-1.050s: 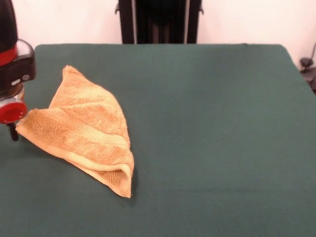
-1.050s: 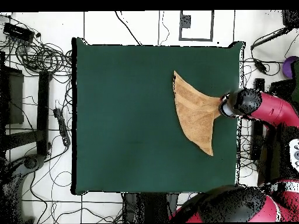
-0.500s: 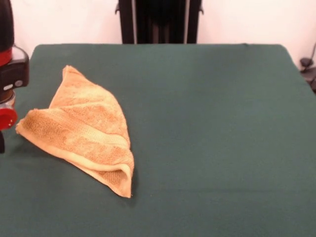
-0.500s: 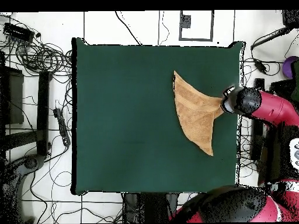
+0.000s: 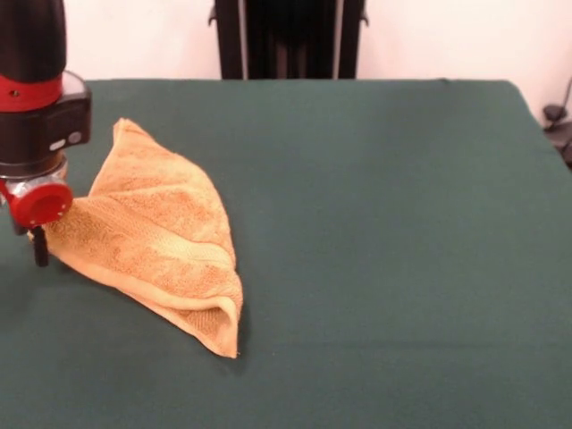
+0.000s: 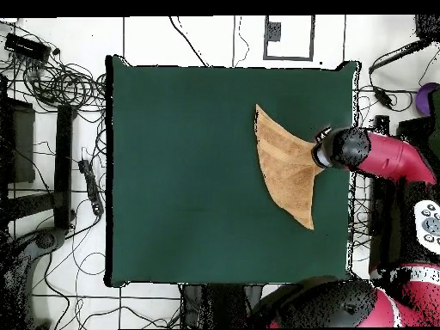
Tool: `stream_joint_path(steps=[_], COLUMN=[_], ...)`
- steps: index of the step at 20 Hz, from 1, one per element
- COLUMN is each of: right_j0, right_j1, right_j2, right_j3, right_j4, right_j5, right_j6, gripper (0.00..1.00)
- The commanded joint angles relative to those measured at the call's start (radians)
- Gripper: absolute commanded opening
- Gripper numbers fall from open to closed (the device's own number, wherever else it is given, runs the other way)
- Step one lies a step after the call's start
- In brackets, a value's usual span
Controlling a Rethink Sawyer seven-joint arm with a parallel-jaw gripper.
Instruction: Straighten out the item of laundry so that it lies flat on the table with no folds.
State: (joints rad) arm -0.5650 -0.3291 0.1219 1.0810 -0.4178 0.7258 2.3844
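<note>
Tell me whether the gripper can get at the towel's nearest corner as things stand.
Probably yes. The gripper hangs right beside that corner of the towel, at the table edge, with nothing between them.

pincer (image 5: 37, 248) tips mostly hidden; towel (image 5: 156, 234) underlayers hidden by folds

The arm is a thick black cylinder with a red band round it, widening below into a black block that bears a small pale label on its side. Under the block sits a silvery collar with a round red cap, and the end effector (image 5: 37, 248) below it shows as a thin dark prong. From overhead the limb behind it is glossy crimson with a black rounded joint.
</note>
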Motion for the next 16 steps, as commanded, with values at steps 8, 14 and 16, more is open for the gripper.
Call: stream_joint_path(steps=[8, 14, 16], right_j0=[0.045, 0.04, 0.04], right_j1=[0.036, 0.037, 0.033], right_j2=[0.037, 0.032, 0.027], right_j3=[0.041, 0.081, 0.102], right_j4=[0.0, 0.008, 0.019], right_j5=[0.176, 0.167, 0.179], right_j6=[-0.131, -0.097, -0.078], gripper=[1.0, 1.0, 1.0])
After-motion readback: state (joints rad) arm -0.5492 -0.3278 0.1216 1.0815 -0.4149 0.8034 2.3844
